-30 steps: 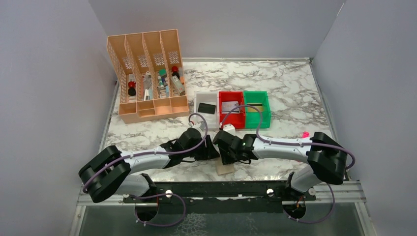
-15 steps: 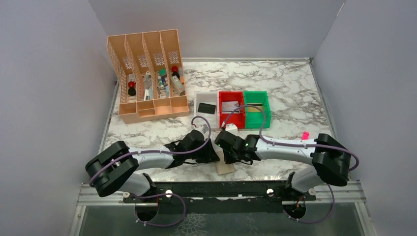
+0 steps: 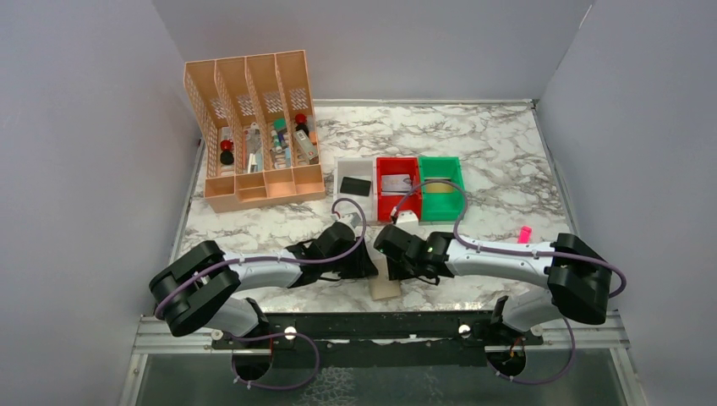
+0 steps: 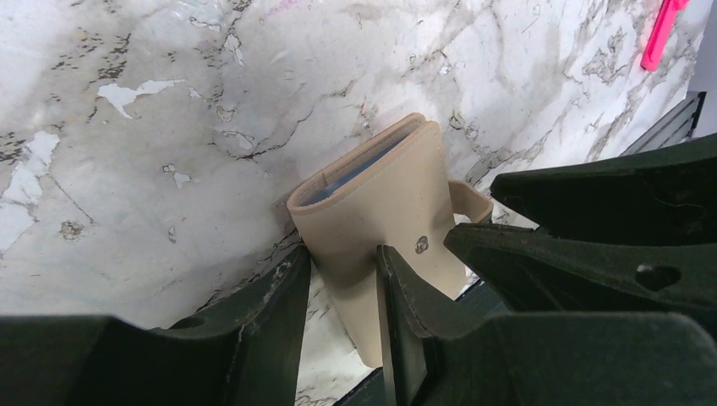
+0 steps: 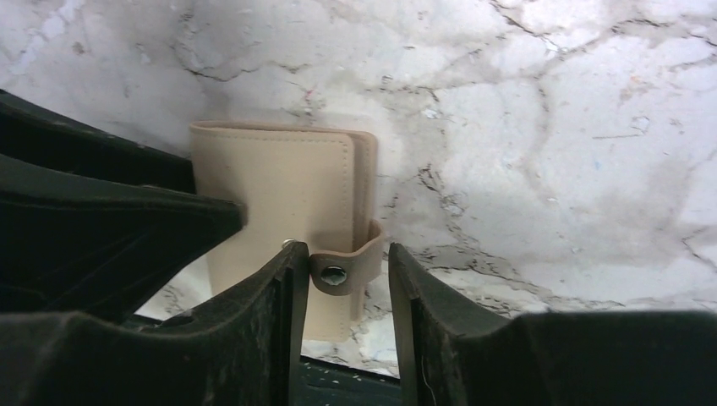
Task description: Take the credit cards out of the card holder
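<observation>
Closed tan leather card holder (image 3: 385,288) lying on the white marble table (image 3: 507,169) at its near edge, with both arms' fingers at it.

The left fingers (image 4: 270,304) reach in from the left and stand parted over the holder. Its tan cover shows in the gap between them, and whether they press or clamp it cannot be told. The right fingers (image 5: 270,296) come in from the right and stand on either side of the holder's small tan snap strap (image 5: 338,272). One finger touches the strap and the other is just beside it, so a firm pinch cannot be confirmed. A blue-grey lining shows between the covers at one end. Farther back, a flat black card (image 3: 356,186) lies in the white bin (image 3: 353,167) and a silver-grey card (image 3: 396,183) lies in the red bin (image 3: 391,208).
</observation>
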Robot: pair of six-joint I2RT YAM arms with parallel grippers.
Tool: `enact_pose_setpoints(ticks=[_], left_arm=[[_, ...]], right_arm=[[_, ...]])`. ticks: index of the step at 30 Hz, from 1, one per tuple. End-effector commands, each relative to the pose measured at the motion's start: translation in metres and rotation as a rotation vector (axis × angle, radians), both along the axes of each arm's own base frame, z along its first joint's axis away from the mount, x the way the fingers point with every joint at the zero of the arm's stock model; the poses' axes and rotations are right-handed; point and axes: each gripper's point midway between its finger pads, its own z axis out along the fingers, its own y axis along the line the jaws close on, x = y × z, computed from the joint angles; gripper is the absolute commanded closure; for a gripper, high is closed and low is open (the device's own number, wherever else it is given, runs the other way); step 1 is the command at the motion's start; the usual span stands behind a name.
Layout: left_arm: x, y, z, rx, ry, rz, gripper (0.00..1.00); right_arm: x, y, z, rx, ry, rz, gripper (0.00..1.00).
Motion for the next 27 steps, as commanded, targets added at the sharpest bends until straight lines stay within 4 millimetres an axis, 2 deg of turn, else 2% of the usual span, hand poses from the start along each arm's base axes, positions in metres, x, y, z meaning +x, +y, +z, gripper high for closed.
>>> enact_pose_setpoints(ticks=[1,8,15,18,20,22,27], left_arm=[[0.004,0.009,-0.009,0.073,-0.021,0.008,0.62],[0.004,0.010,-0.005,0.067,-0.031,0.012,0.62],[0.004,0.011,-0.001,0.063,-0.043,0.006,0.62],[0.005,0.010,0.000,0.061,-0.047,0.007,0.62],[0.005,0.009,0.001,0.061,-0.050,-0.001,0.62],[0.006,0.008,0.001,0.061,-0.050,-0.002,0.62],[0.006,0.007,0.002,0.058,-0.054,-0.007,0.62]], right_arm=[[0.004,-0.026,-0.002,-0.068,-0.021,-0.091,0.54],[0.001,-0.032,-0.009,-0.051,0.003,-0.095,0.55],[0.006,-0.035,-0.006,-0.006,0.029,-0.119,0.58],[0.006,-0.021,-0.004,0.083,0.047,-0.052,0.64],[0.001,-0.006,-0.003,0.151,0.069,0.011,0.65],[-0.004,0.000,-0.006,0.179,0.098,0.023,0.68],[-0.006,-0.012,-0.023,0.101,0.131,-0.025,0.77]])
